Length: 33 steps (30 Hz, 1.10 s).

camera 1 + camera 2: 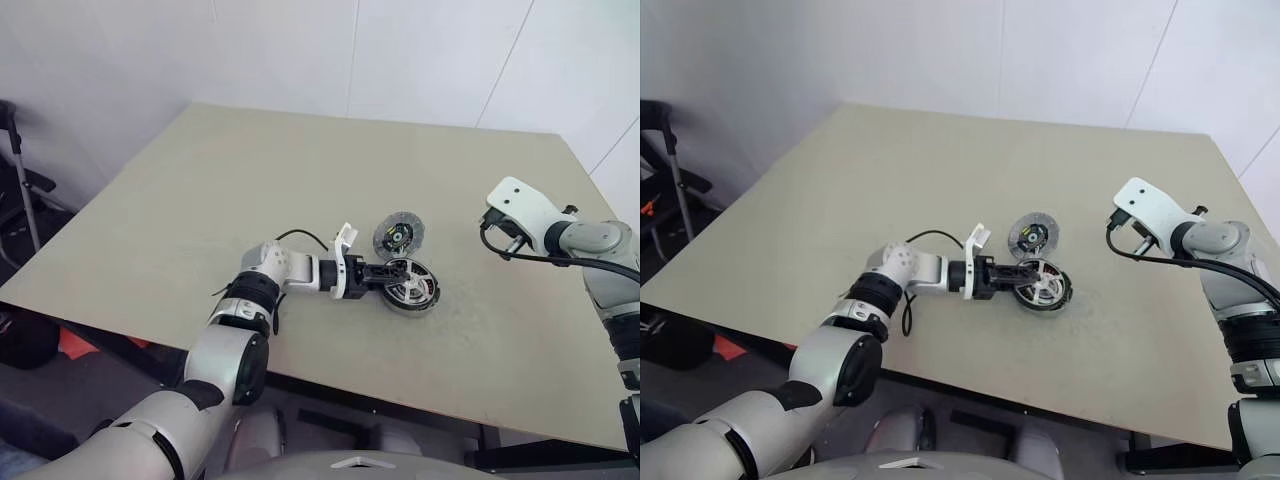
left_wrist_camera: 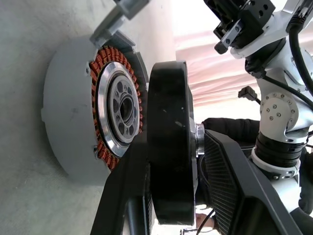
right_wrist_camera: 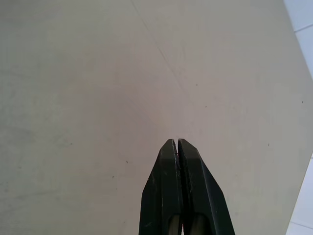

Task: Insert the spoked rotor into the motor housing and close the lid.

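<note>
From the head camera, the left gripper (image 1: pixel 392 272) reached level across the beige table (image 1: pixel 200 200) and was clamped on the spoked rotor (image 1: pixel 413 283), holding the silver wheel directly over the motor housing (image 1: pixel 412 303), which sat on the tabletop near the middle of its front half. Whether the rotor was already seated or only poised above the cup could not be told from there. The lid (image 1: pixel 399 235) stood tipped up just behind the housing, its ribbed rim and dark centre with the green-yellow mark facing the camera. The right gripper (image 1: pixel 1116 222) hung above the table, well apart from the parts; its fingers could not be made out in this view. In the left wrist view, the black fingers (image 2: pixel 127 196) gripped the rotor's thick dark rim (image 2: pixel 168 147) from both sides, and the housing (image 2: pixel 68 127) lay just beyond it with its copper windings ringing a bright metal centre; a narrow gap seemed to separate rotor and housing. In the right wrist view, the right gripper's two black fingers (image 3: pixel 161 186) were pressed together with nothing between them, over bare table.
</note>
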Motion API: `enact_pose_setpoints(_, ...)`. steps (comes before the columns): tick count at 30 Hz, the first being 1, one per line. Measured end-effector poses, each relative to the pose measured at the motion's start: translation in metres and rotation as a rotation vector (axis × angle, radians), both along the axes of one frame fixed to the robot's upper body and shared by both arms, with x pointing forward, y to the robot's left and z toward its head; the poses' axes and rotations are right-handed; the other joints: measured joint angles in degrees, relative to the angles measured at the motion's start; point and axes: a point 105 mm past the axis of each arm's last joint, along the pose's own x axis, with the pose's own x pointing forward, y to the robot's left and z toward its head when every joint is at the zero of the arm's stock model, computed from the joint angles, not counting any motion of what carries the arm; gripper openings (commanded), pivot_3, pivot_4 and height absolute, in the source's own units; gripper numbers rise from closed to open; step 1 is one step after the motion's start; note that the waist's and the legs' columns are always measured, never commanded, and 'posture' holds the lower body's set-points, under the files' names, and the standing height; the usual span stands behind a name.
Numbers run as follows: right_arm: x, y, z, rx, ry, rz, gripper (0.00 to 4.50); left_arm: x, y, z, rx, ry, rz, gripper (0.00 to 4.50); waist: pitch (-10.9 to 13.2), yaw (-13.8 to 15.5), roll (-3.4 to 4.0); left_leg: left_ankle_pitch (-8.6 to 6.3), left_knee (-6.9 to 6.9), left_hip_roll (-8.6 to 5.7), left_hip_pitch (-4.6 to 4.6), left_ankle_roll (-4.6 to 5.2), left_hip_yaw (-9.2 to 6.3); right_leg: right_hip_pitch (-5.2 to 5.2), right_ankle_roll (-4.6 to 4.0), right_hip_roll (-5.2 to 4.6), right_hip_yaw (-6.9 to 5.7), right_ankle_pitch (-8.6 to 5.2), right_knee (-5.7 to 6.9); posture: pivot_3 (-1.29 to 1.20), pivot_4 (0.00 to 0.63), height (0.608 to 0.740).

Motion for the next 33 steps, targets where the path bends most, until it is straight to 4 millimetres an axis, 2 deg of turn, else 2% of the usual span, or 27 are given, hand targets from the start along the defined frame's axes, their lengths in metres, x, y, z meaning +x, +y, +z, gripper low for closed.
enact_pose_setpoints(24,-0.001,0.008,-0.002,0.005,0.005,0.032,0.00,0.011,-0.004,-0.008,-0.008,0.011,0.064,1.16,0.00,0.07,0.00,-0.04,0.01,-0.01,0.01,-0.04,-0.01,0.07,0.00,-0.04,-0.03,0.00,-0.08,0.00,0.000,0.740)
enact_pose_setpoints(33,-0.004,0.008,-0.006,0.007,0.021,0.035,0.00,0.009,-0.006,0.002,-0.080,0.006,0.037,1.16,0.01,0.09,0.01,-0.05,-0.02,-0.01,-0.06,0.09,0.00,0.01,0.00,-0.05,-0.05,0.00,-0.11,0.00,0.000,0.740)
